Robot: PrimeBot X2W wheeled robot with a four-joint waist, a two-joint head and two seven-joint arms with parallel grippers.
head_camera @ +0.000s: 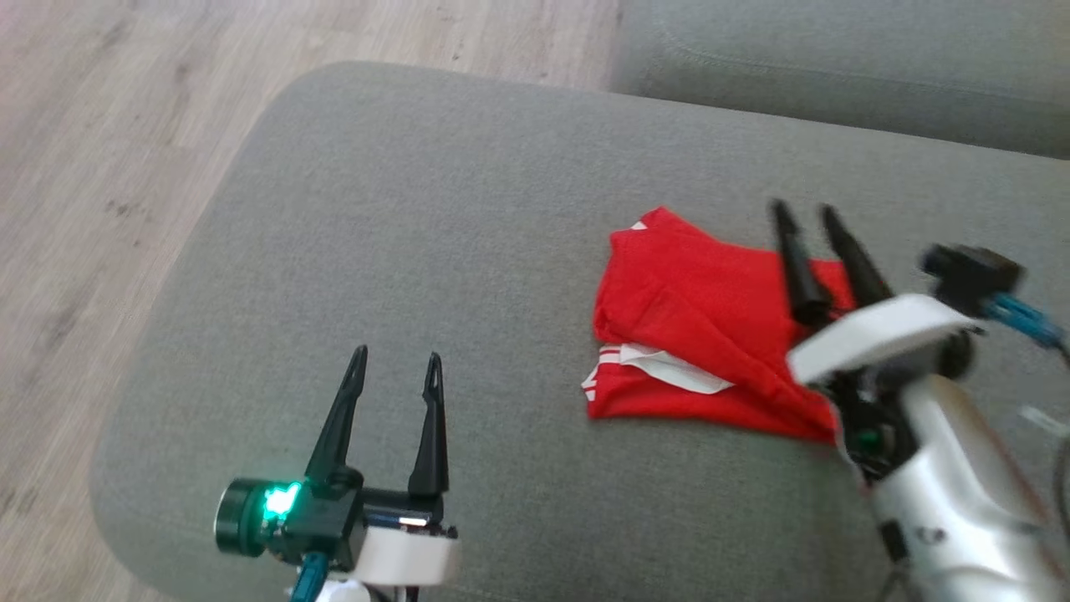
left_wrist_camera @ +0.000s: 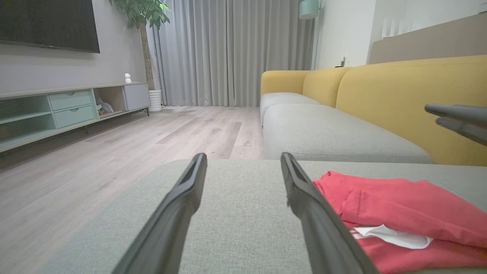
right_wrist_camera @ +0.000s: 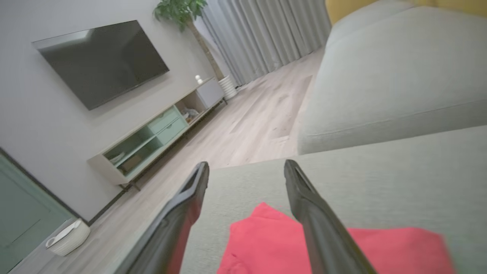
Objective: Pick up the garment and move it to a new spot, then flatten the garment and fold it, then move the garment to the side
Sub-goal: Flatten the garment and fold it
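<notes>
The garment (head_camera: 702, 326) is red with white stripes and a white label, lying folded on the grey seat cushion (head_camera: 435, 217). It also shows in the left wrist view as the garment (left_wrist_camera: 403, 213) and in the right wrist view as the garment (right_wrist_camera: 266, 243). My right gripper (head_camera: 807, 213) hovers over the garment's right part, fingers apart, open and holding nothing. My left gripper (head_camera: 397, 361) stands open over bare cushion to the garment's left. In the left wrist view the right gripper's fingertips (left_wrist_camera: 437, 110) reach in from the right.
A second grey cushion (head_camera: 836, 67) lies beyond, with a yellow sofa back (left_wrist_camera: 399, 95) behind it. Wooden floor (head_camera: 100, 167) runs past the cushion's left edge. A TV (right_wrist_camera: 102, 61), a low cabinet (right_wrist_camera: 152, 137) and a potted plant (left_wrist_camera: 144, 23) stand across the room.
</notes>
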